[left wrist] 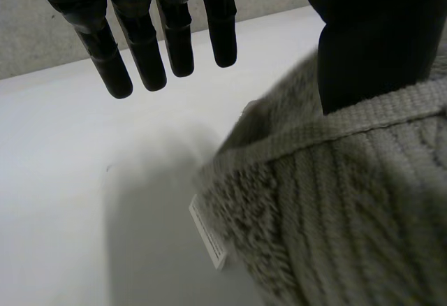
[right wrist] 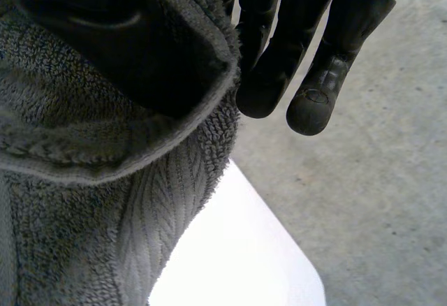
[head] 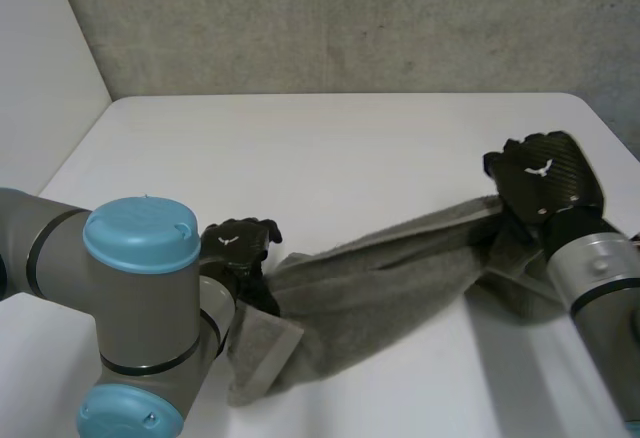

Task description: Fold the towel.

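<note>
Our right hand (head: 545, 173) pinches one end of the grey towel (head: 380, 293), stretched across the table (head: 330, 158); our left hand (head: 235, 243) has fingers straight, thumb on the hem, and we judge it should clamp before folding

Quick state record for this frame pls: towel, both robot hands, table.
towel: grey, bunched lengthwise, stretched between both hands
left robot hand: at towel's left end, fingers straight, thumb on the hem
right robot hand: at right end, raised; towel wrapped over thumb, fingers against it
label: white, at the hem by the left hand
table: white
fold: not yet made
</note>
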`<state>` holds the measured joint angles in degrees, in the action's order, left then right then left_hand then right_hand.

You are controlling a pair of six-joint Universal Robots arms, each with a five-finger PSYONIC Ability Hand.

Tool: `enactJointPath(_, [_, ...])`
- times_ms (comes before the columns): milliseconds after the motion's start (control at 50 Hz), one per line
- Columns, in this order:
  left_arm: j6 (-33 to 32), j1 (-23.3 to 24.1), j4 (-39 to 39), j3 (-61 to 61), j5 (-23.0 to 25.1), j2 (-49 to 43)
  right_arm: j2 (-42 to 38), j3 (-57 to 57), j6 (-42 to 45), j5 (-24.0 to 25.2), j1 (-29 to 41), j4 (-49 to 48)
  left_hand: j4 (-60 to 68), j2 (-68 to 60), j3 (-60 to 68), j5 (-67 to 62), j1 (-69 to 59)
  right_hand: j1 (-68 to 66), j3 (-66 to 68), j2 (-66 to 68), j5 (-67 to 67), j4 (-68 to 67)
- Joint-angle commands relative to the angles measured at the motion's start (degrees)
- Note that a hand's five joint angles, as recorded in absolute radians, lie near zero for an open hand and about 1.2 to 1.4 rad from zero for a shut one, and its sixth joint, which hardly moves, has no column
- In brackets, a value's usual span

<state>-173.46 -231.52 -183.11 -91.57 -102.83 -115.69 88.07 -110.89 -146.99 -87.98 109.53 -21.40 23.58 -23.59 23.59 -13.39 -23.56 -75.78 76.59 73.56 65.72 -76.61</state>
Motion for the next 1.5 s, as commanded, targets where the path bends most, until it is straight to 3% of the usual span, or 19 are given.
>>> enactJointPath(20, [-0.03,0.02,-0.06,-0.01,0.18,-0.15,6.58,-0.20,-0.40,5.44,-6.60,6.27,2.78,-2.77,2.77,-2.97,-2.80,-4.22,3.41,6.44,4.28,-3.39])
enactJointPath(200, [-0.03,0.10,0.21,-0.18,0.53,-0.59,9.58,0.32,-0.31,9.05,-9.86,8.66,6.31,-6.30,6.30,-6.51,-6.33,-4.22,3.41,6.44,4.28,-3.39])
enactJointPath(220, [-0.03,0.10,0.21,-0.10,0.53,-0.68,9.67,0.41,-0.31,9.49,-10.04,9.01,13.48,-13.46,13.46,-13.67,-13.49,-4.22,3.41,6.44,4.28,-3.39])
enactJointPath(240, [-0.03,0.10,0.21,-0.01,0.53,-0.68,9.67,0.41,-0.22,9.67,-10.13,9.45,29.37,-29.35,29.35,-29.56,-29.39,-4.22,3.41,6.44,4.28,-3.39])
enactJointPath(260, [-0.03,0.10,0.21,-0.01,0.53,-0.68,9.67,0.41,-0.22,9.67,-10.13,9.45,29.53,-29.51,29.51,-29.72,-29.55,-4.22,3.41,6.44,4.28,-3.39])
enactJointPath(280, [-0.03,0.10,0.12,-0.01,0.53,-0.50,9.58,0.50,-0.05,9.76,-10.13,10.06,45.02,-45.00,45.00,-45.21,-45.03,-4.22,3.41,6.44,4.28,-3.39])
enactJointPath(300, [-0.03,0.10,0.12,-0.01,0.53,-0.50,9.58,0.50,-0.05,9.76,-10.13,10.07,45.17,-45.16,45.16,-45.36,-45.19,-4.22,3.41,6.44,4.28,-3.39])
enactJointPath(320, [-0.12,0.10,0.12,0.08,0.53,-0.50,9.49,0.67,-0.05,9.93,-10.13,10.59,56.00,-55.98,55.98,-56.19,-56.01,-4.22,3.41,6.44,4.28,-3.39])
enactJointPath(420, [-2.50,0.02,-0.23,1.40,0.62,-1.03,8.44,2.52,0.22,10.20,-10.04,13.05,56.42,-56.41,56.41,-56.61,-56.44,-4.22,3.41,6.44,4.28,-3.39])
enactJointPath(580, [-17.00,-2.45,-1.82,9.31,1.41,-6.04,-6.06,14.04,6.90,9.84,-9.25,22.90,56.42,-56.41,56.41,-56.61,-56.44,-4.22,3.41,6.44,4.28,-3.39])
enactJointPath(680, [-25.95,-3.76,-4.44,20.44,3.77,-9.64,-17.02,31.39,8.66,8.70,-7.76,25.27,56.42,-56.41,56.41,-56.61,-56.44,-4.22,3.41,6.44,4.28,-3.39])
enactJointPath(800, [-27.10,-4.20,-8.76,29.35,7.30,-11.23,-24.96,47.79,6.55,8.09,-5.64,24.83,56.42,-56.41,56.41,-56.61,-56.44,-4.22,3.41,6.44,4.28,-3.39])
enactJointPath(900, [-27.10,-5.43,-15.18,37.78,12.39,-12.02,-33.47,69.79,2.86,7.12,-2.75,17.31,56.42,-56.41,56.41,-56.61,-56.44,-4.22,3.41,6.44,4.28,-3.39])
enactJointPath(1000, [-26.67,-7.71,-25.96,46.73,16.61,-11.49,-35.51,78.62,0.23,6.86,-2.48,4.66,56.42,-56.41,56.41,-56.61,-56.44,-4.22,3.41,6.44,4.28,-3.39])
enactJointPath(1060, [-26.32,-9.47,-28.88,48.59,16.26,-10.79,-34.90,78.72,-1.53,6.86,-2.48,-0.81,56.42,-56.41,56.41,-56.61,-56.44,-4.22,3.41,6.44,4.28,-3.39])
enactJointPath(1180, [-23.85,-11.67,-27.57,46.49,16.17,-9.82,-33.57,75.21,-3.91,8.35,-2.48,2.16,56.42,-56.41,56.41,-56.61,-56.44,-4.22,3.41,6.44,4.28,-3.39])
enactJointPath(1280, [-22.45,-14.66,-22.82,37.87,16.79,-8.15,-31.38,63.29,-2.69,18.60,-3.09,11.36,56.42,-56.41,56.41,-56.61,-56.44,-4.22,3.41,6.44,4.28,-3.39])
enactJointPath(1380, [-22.97,-15.28,-21.68,21.65,17.84,-7.10,-30.94,52.57,2.13,24.86,-3.27,16.64,56.42,-56.41,56.41,-56.61,-56.44,-4.22,3.41,6.44,4.28,-3.39])
enactJointPath(1500, [-24.20,-15.37,-21.68,11.59,21.36,-7.97,-32.61,43.04,10.59,26.63,-3.36,18.77,56.42,-56.41,56.41,-56.61,-56.44,-4.22,3.41,6.44,4.28,-3.39])
